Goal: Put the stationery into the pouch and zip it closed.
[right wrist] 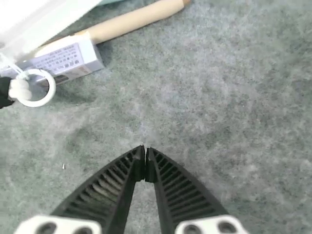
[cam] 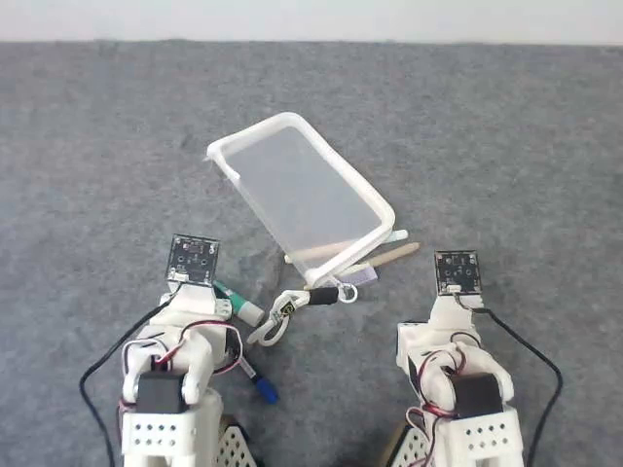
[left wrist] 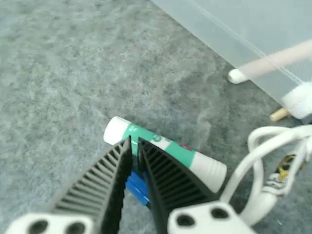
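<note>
A translucent white pouch [cam: 302,195] lies slanted in the middle of the grey mat. At its near end lie a wooden stick [cam: 391,255], a small boxed eraser [cam: 361,276] and a white zip ring [right wrist: 34,87]. A green-and-white marker [left wrist: 170,153] lies just under my left gripper [left wrist: 134,142], which is shut with nothing between its fingers. A blue pen [cam: 263,389] lies nearer the left arm's base. My right gripper [right wrist: 145,148] is shut over bare mat, short of the eraser [right wrist: 68,58] and the stick [right wrist: 136,19].
A white cord loop [cam: 275,323] with a black tag lies between the marker and the pouch's zip end. A pale stick [left wrist: 273,61] shows through the pouch wall. Open grey mat stretches to the far side and to both sides.
</note>
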`<action>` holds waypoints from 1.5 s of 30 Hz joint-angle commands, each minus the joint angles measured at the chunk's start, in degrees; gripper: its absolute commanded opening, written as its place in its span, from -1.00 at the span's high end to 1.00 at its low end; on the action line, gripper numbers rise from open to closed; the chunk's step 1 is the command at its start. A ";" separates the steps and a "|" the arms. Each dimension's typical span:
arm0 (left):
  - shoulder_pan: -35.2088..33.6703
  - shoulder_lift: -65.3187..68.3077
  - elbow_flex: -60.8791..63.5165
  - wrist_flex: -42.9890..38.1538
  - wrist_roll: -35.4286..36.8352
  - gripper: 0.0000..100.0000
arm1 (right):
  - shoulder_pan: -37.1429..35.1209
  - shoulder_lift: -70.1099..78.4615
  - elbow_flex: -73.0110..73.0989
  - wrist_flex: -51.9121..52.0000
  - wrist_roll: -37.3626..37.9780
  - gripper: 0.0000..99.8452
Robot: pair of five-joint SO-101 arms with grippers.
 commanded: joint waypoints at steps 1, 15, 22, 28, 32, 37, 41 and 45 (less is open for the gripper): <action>-0.79 -1.14 -3.03 -1.67 0.09 0.96 | 1.01 -1.19 -6.59 1.89 1.14 0.98; -1.05 -1.14 -0.57 -5.89 0.09 0.96 | -1.54 -1.19 -21.54 -6.02 -3.34 0.99; -1.14 -1.14 -0.57 -5.89 0.09 0.96 | -7.60 -1.10 -26.73 -8.92 -6.51 0.99; -1.14 -1.14 -0.57 -5.89 0.09 0.96 | -16.22 -1.10 -26.46 -11.56 -9.76 0.99; -1.14 -1.14 -0.57 -5.89 0.09 0.96 | -20.35 -1.01 -26.46 -13.05 -10.46 0.99; -1.23 -1.14 -0.57 -5.89 0.09 0.96 | -21.93 0.22 -26.46 -15.52 -10.37 0.99; -1.23 -1.14 -0.57 -5.89 0.09 0.96 | -21.93 8.92 -26.99 -19.56 -10.37 0.99; -1.23 -1.14 -0.57 -5.89 0.09 0.96 | -21.93 20.00 -29.36 -23.60 -10.37 0.99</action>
